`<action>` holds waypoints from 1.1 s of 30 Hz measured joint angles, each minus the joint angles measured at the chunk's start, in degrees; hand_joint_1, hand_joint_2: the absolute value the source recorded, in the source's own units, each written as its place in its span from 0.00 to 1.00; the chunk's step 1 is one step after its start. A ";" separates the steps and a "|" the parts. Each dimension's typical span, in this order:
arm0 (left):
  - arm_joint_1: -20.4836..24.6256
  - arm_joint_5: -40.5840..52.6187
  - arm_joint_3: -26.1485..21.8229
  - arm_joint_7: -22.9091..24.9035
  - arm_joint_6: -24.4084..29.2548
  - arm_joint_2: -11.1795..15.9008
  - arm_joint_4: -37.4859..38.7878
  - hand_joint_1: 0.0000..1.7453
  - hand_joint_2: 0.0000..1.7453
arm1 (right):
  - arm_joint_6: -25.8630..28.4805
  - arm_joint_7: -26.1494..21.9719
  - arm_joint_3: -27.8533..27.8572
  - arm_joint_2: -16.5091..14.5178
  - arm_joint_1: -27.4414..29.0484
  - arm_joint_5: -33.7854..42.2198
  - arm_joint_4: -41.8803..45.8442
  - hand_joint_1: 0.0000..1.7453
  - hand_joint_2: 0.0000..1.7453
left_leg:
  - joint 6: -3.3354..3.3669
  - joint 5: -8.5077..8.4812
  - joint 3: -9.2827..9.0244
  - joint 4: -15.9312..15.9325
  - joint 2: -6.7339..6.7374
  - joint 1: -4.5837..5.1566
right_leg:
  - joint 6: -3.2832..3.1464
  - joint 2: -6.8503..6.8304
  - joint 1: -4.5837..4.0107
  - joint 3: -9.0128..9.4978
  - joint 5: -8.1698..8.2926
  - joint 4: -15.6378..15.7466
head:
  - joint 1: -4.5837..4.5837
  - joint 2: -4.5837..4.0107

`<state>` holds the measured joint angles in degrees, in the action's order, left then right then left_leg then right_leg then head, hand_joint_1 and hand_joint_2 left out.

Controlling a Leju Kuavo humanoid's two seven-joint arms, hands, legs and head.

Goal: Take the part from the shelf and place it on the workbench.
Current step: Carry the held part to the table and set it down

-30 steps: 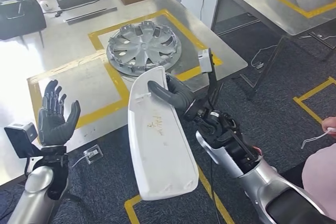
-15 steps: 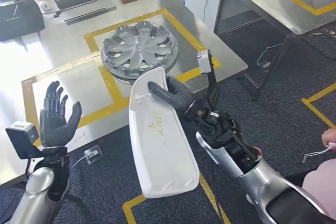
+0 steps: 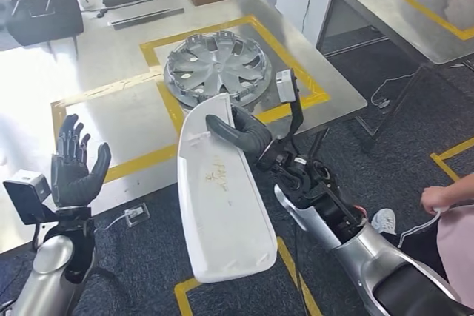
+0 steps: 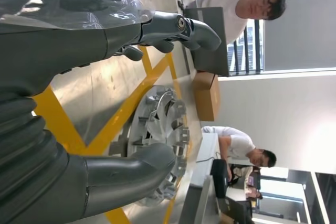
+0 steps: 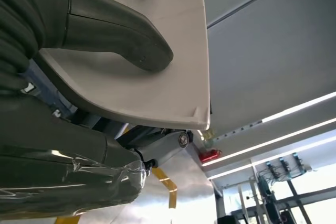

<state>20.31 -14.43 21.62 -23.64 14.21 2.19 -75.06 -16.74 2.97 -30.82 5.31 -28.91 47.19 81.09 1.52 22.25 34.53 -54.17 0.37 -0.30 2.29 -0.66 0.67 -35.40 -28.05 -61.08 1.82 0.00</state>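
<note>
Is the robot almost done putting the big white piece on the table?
Halfway. Picking it up looks done: the right hand grips the white part in the air, in front of the workbench. The left hand is open and empty. Left to do: setting the part on the bench, near the hubcap.

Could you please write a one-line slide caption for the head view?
Right hand holds white part before workbench bearing hubcap; left hand open.

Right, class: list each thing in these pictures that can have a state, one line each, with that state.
Large white curved plastic panel: held in the air, tilted, not yet on the workbench.
Right robot hand: gripping the panel's upper edge.
Left robot hand: raised, fingers apart, holding nothing.
Silver plastic wheel cover: lying flat on the steel workbench.
</note>
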 joint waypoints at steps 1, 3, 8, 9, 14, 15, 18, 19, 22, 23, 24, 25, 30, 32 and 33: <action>-0.02 0.01 0.00 -0.01 -0.01 -0.03 0.01 0.00 1.00 | -0.02 -0.03 -0.01 0.00 0.02 0.00 -0.04 1.00 1.00 | 0.15 0.03 -0.03 0.00 -0.22 0.01 | 0.16 0.24 -0.03 -1.88 -1.94 -4.21 | 0.30 0.00; -0.15 0.01 0.00 -0.01 -0.05 -0.11 0.09 0.00 1.00 | -0.10 -0.05 -0.03 0.00 0.16 -0.01 -0.22 1.00 1.00 | 0.27 0.10 -0.06 -0.06 -0.72 0.06 | 0.34 0.40 -0.05 -5.01 -3.94 -10.68 | 0.75 0.00; -0.07 0.01 0.00 -0.15 -0.39 -0.17 0.26 0.00 1.00 | -0.49 -0.17 0.03 0.02 -0.02 -0.26 -0.50 1.00 1.00 | -0.14 0.59 -0.22 -0.54 -2.11 0.16 | -0.47 1.48 -0.09 0.89 3.63 2.71 | 1.70 0.00; 0.00 0.01 0.00 -0.19 -0.43 -0.18 0.30 0.00 1.00 | -0.55 -0.19 0.02 0.02 -0.13 -0.26 -0.55 1.00 1.00 | -0.38 0.60 -0.01 -0.68 -2.29 0.18 | -0.72 1.84 -0.16 1.99 4.15 4.95 | 1.77 0.00; 0.15 0.02 0.00 -0.29 -0.52 -0.16 0.44 0.00 1.00 | -0.70 -0.23 0.05 0.01 -0.38 -0.26 -0.64 1.00 1.00 | -1.73 1.89 1.42 -3.02 -2.09 0.25 | -1.82 1.36 0.22 3.19 4.23 6.78 | 1.47 0.00; 0.27 0.02 0.00 -0.29 -0.52 -0.15 0.44 0.00 1.00 | -0.74 -0.24 0.05 0.01 -0.44 -0.26 -0.64 1.00 1.00 | -2.02 3.40 2.90 -6.03 -1.67 0.21 | -2.04 1.14 0.36 3.35 4.27 6.94 | 1.05 0.00; 0.28 0.02 0.00 -0.29 -0.53 -0.15 0.47 0.00 1.00 | -0.75 -0.21 0.02 0.00 -0.47 -0.26 -0.70 1.00 1.00 | -2.66 7.42 8.98 -17.23 -0.98 -0.19 | -2.30 0.54 0.35 3.39 4.15 6.96 | -0.08 0.00; 0.22 0.03 0.00 -0.29 -0.55 -0.14 0.49 0.00 1.00 | -0.73 -0.18 0.02 0.00 -0.45 -0.26 -0.73 1.00 1.00 | -2.75 7.11 9.69 -18.14 -0.86 -0.32 | -2.29 0.37 0.37 3.42 4.10 6.96 | -0.23 0.00; 0.37 0.03 0.00 -0.29 -0.59 -0.12 0.50 0.00 1.00 | -0.68 -0.13 0.03 0.00 -0.46 -0.26 -0.75 1.00 1.00 | -2.66 1.75 5.15 -8.29 -0.12 -0.59 | -1.92 -0.03 0.45 3.74 3.79 6.90 | -0.60 0.00; 0.51 0.03 0.00 -0.28 -0.60 -0.13 0.50 0.00 1.00 | -0.67 -0.13 0.04 0.00 -0.50 -0.26 -0.75 1.00 1.00 | -2.49 0.35 3.18 -4.37 0.21 -0.51 | -1.66 -0.13 0.33 3.79 3.62 6.84 | -0.71 0.00; 0.63 0.03 0.00 -0.30 -0.61 -0.14 0.50 0.00 1.00 | -0.63 -0.11 0.06 0.01 -0.53 -0.26 -0.75 1.00 1.00 | -2.26 -0.34 1.91 -1.83 0.41 -0.41 | -1.39 -0.22 0.20 3.82 3.47 6.80 | -0.70 0.00; 0.70 0.03 0.00 -0.31 -0.61 -0.16 0.50 0.00 1.00 | -0.58 -0.06 0.07 0.01 -0.57 -0.26 -0.75 1.00 1.00 | -1.99 -0.35 1.42 -0.83 0.46 -0.28 | -1.10 -0.32 0.07 3.85 3.35 6.79 | -0.59 0.00; 0.91 0.03 0.00 -0.35 -0.52 -0.18 0.48 0.00 1.00 | -0.28 0.37 0.13 0.03 -0.66 -0.26 -0.73 1.00 1.00 | -0.31 -0.23 0.83 -0.50 -0.40 -0.27 | 0.33 -0.14 0.38 2.11 0.19 2.47 | 0.31 0.00; 0.91 0.03 0.00 -0.36 -0.52 -0.20 0.50 0.00 1.00 | -0.26 0.41 0.11 0.04 -0.66 -0.26 -0.73 1.00 1.00 | 0.09 -0.08 0.70 -0.51 -0.65 -0.15 | 0.48 0.28 0.37 -1.75 -3.43 -5.80 | 1.01 0.00; 0.87 0.03 0.00 -0.36 -0.52 -0.21 0.52 0.00 1.00 | -0.22 0.43 0.10 0.05 -0.59 -0.26 -0.74 1.00 1.00 | 0.20 -0.03 0.66 -0.52 -0.85 -0.04 | 0.51 0.37 0.33 -3.57 -4.48 -9.36 | 1.24 0.00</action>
<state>21.18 -14.40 21.62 -24.00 13.68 1.97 -74.54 -16.97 3.40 -30.71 5.36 -29.50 46.93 80.36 1.72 22.22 35.19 -54.70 -0.48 -0.34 2.80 -0.29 1.00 -38.97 -32.53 -70.44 3.06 0.00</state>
